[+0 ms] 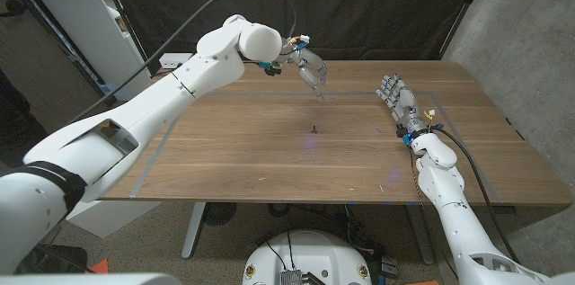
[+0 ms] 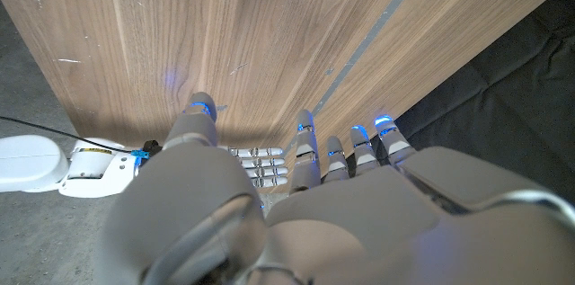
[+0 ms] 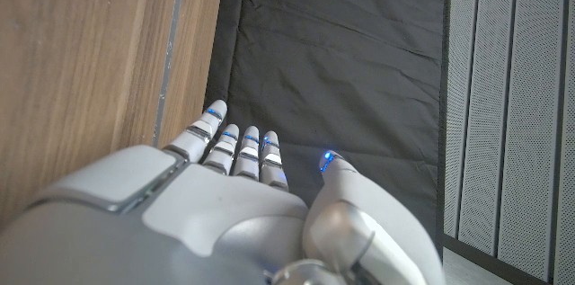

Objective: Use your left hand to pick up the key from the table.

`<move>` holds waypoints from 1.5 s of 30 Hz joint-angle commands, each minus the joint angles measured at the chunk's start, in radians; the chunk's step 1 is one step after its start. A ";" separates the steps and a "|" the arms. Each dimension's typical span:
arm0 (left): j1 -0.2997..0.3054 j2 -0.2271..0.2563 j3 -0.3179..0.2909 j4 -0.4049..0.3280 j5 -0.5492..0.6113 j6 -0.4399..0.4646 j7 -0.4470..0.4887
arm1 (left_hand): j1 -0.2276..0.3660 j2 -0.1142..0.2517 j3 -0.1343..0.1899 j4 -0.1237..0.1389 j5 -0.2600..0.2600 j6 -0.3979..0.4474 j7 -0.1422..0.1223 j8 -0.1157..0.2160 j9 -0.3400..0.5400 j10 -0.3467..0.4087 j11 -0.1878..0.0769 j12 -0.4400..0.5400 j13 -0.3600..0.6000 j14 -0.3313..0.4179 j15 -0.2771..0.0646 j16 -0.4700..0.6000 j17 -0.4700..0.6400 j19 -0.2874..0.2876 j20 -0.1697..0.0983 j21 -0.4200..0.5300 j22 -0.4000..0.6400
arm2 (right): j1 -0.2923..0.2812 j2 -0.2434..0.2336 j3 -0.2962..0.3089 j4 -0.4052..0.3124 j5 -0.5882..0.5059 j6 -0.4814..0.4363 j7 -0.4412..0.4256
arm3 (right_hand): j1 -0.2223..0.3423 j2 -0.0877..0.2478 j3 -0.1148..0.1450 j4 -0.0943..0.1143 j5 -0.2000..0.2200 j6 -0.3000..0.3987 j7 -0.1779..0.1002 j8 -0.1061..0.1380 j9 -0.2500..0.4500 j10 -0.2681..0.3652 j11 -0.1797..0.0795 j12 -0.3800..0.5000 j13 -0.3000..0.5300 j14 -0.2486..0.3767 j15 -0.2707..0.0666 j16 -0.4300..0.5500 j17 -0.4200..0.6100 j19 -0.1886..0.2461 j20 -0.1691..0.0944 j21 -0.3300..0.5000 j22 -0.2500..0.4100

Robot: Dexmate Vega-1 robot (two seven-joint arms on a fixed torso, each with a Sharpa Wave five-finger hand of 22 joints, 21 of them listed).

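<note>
The key [image 1: 314, 129] lies on the tabletop [image 1: 269, 155] near its middle, apart from both hands. The left hand [image 1: 310, 67] hovers beyond it, fingers apart and holding nothing. The right hand [image 1: 400, 102] rests at the right side with fingers straight and together, holding nothing

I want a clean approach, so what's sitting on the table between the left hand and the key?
Nothing: in the head view, only bare wood lies between the left hand and the key.

Key [image 1: 314, 129] mid-table [image 1: 225, 155], nearer than left hand
</note>
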 commanded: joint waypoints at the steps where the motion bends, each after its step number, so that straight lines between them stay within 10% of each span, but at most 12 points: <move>1: 0.002 -0.026 0.020 0.060 -0.003 -0.020 0.015 | 0.001 -0.006 -0.005 -0.002 -0.004 0.029 0.009 0.009 0.003 0.013 -0.002 0.011 0.002 -0.014 -0.008 0.005 0.000 -0.064 -0.006 0.008 -0.002 | 0.004 -0.004 0.000 0.014 -0.001 0.008 -0.002 | -0.012 0.002 0.009 0.002 -0.005 0.008 0.000 0.006 0.004 0.009 -0.001 0.005 0.005 0.006 0.000 0.009 0.006 0.010 -0.001 0.004 0.005; 32: -0.012 -0.056 0.075 0.146 0.022 -0.080 0.066 | 0.043 -0.001 -0.011 -0.018 -0.003 0.095 0.000 0.010 0.006 0.040 -0.002 0.029 0.005 0.016 -0.004 0.008 -0.012 -0.026 -0.004 0.017 -0.008 | 0.045 0.004 0.004 0.097 -0.007 0.028 0.008 | -0.017 0.001 0.011 0.002 -0.006 0.009 0.001 0.004 0.004 0.010 0.000 0.003 0.005 0.007 -0.001 0.008 0.005 0.010 -0.002 0.003 0.005; 45: -0.011 -0.062 0.101 0.159 0.075 -0.109 0.055 | 0.083 -0.025 -0.034 -0.025 0.020 -0.004 -0.003 -0.029 0.033 -0.013 0.035 0.016 0.014 -0.005 0.031 -0.010 -0.018 -0.027 0.011 0.009 -0.014 | 0.061 0.009 0.010 0.135 -0.008 0.040 0.014 | -0.019 0.001 0.012 0.002 -0.006 0.009 0.001 0.003 0.004 0.011 0.000 0.002 0.005 0.008 0.000 0.007 0.005 0.009 -0.002 0.002 0.005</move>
